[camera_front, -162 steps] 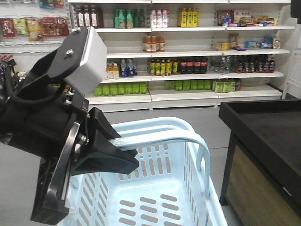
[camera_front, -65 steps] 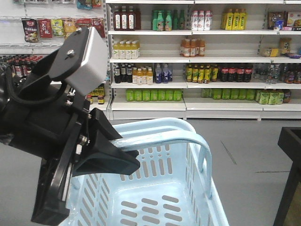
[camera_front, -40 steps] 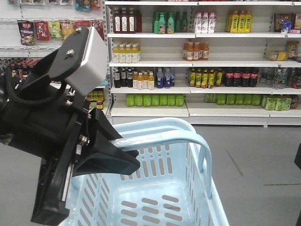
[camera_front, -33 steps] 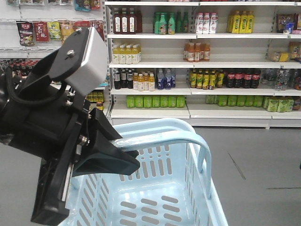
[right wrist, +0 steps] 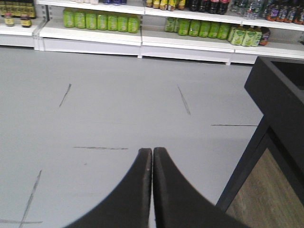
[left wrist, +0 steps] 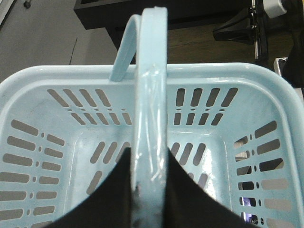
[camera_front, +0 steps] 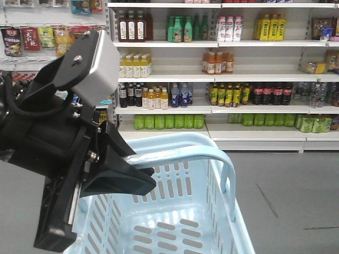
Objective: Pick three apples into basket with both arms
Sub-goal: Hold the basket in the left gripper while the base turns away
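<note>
One aqua basket [camera_front: 169, 203] w/ slotted walls held up by handle [left wrist: 151, 85] in L gripper [left wrist: 149, 199]: fingers [left wrist: 109, 199] clamped tight on handle, one each side. R gripper [right wrist: 152, 156]: fingertips [right wrist: 142, 164] pressed together, nothing btwn, over grey floor [right wrist: 118, 109], black counter [right wrist: 280, 99] to its right. Drink shelves [camera_front: 222, 79] behind basket, across aisle.

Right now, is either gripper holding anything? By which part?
Left gripper is clamped on the basket by the top of its looped handle. Right gripper is shut with nothing between its fingers.
</note>
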Controlling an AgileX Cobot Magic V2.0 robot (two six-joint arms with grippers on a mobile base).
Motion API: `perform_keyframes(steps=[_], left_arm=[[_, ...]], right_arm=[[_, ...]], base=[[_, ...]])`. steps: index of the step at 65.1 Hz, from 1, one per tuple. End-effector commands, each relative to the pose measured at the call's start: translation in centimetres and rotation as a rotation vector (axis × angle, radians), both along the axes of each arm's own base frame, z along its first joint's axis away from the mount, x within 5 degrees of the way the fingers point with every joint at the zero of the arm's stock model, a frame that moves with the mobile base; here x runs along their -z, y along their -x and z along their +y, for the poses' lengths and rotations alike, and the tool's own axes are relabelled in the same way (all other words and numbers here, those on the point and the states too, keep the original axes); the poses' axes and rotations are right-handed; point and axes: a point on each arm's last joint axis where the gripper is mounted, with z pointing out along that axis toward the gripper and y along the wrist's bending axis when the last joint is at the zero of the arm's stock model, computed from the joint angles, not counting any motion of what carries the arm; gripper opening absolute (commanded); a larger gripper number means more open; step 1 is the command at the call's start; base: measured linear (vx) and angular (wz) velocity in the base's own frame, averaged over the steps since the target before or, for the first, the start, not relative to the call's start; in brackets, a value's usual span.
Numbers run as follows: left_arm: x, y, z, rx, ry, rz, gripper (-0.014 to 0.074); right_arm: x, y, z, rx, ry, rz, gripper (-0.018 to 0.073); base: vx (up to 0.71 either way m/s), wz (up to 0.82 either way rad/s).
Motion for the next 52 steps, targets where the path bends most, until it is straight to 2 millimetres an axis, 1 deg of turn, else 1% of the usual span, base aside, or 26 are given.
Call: perform_keyframes(steps=[1,11,21,47,52], left_arm=[[-2.54,1.41,0.34,-0.007,0.127,-0.068,-0.0008],[-2.54,1.41,0.34,-0.007,0.127,-0.068,-0.0008],[-2.54,1.41,0.34,-0.007,0.127,-0.068,-0.0008],[-2.54,1.41,0.34,-0.007,0.127,-0.068,-0.0008],[-2.37,1.02,0.13,-0.013,0.129,-0.066,-0.0008]], right_arm=[[-0.8,-0.12,-0.03,0.002,0.013,-0.086,-0.0005],[-0.81,-0.13,-0.03,0.002,0.013,-0.087,-0.0005],[-0.81,-0.13,-0.03,0.002,0.013,-0.087,-0.0005],[-0.8,-0.12,-0.03,0.002,0.013,-0.086,-0.0005],[-0.79,-0.16,-0.02,0.002,0.01,-0.083,-0.0005]], base=[[0.34,-0.2],[0.31,-0.32],[0.27,-0.53],[0.23,-0.73],[0.2,-0.72]])
